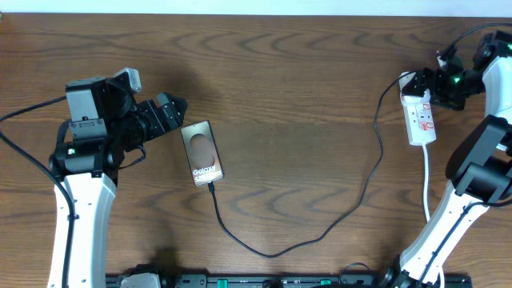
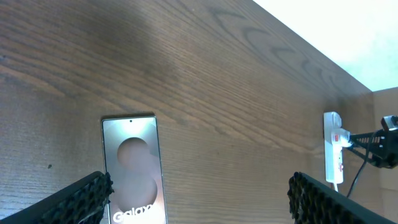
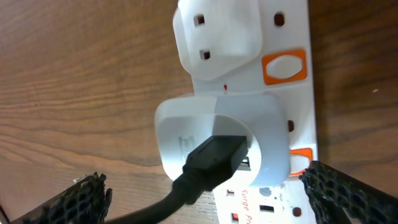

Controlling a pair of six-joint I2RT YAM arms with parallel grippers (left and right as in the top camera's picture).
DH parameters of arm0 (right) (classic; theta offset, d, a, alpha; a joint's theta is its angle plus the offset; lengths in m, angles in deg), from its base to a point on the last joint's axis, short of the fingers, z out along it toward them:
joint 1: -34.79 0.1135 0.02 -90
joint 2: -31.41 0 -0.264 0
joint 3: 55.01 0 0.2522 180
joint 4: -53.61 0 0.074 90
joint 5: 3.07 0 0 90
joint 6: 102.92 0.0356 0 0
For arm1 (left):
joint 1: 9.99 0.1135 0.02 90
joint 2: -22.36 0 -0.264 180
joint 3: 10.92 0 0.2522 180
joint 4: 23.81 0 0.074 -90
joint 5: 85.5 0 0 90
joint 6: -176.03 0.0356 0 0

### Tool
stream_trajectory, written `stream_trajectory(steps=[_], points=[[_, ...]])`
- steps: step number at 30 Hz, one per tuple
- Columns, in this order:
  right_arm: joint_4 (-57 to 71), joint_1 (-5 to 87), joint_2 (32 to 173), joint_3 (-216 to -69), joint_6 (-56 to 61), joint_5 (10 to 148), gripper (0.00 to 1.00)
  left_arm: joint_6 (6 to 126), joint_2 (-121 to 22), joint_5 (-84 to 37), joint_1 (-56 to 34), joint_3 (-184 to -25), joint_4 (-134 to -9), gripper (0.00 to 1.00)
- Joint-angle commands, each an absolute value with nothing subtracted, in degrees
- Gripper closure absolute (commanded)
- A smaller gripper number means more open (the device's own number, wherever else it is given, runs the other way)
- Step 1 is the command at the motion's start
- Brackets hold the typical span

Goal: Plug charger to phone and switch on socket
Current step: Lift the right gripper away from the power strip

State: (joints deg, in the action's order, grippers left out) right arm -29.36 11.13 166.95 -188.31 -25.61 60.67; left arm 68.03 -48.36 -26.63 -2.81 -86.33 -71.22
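Nearest us, the charger [image 1: 272, 251] lies slack, apparently plugged into the near end of the phone [image 1: 202, 152], so our left gripper [image 1: 174, 110] sits beside it, spread wide. Far right, our right gripper [image 3: 205, 190], likewise spread, hovers at the socket [image 1: 419, 118] for its switch [image 3: 301, 160].

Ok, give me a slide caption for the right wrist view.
Open right gripper above the socket, where the black charger cable plugs into a white adapter beside orange switches.
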Motion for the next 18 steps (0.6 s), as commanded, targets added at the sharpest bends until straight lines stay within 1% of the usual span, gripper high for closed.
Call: stream_trajectory(steps=[1,8,18], points=[[-29.84,10.98,167.39,-189.97,-25.44,60.05,0.01,68.60,-48.05,-25.91,-2.63,-86.53,-71.39,0.07],[-29.76,11.20,167.41,-189.06,-25.41,59.79,0.01,68.60,-48.05,-25.91,-2.63,-86.53,-71.42,0.07],[-26.19,12.86,167.46,-181.97,-25.37,56.32,0.01,68.60,-48.05,-25.91,-2.63,-86.53,-71.42,0.07]])
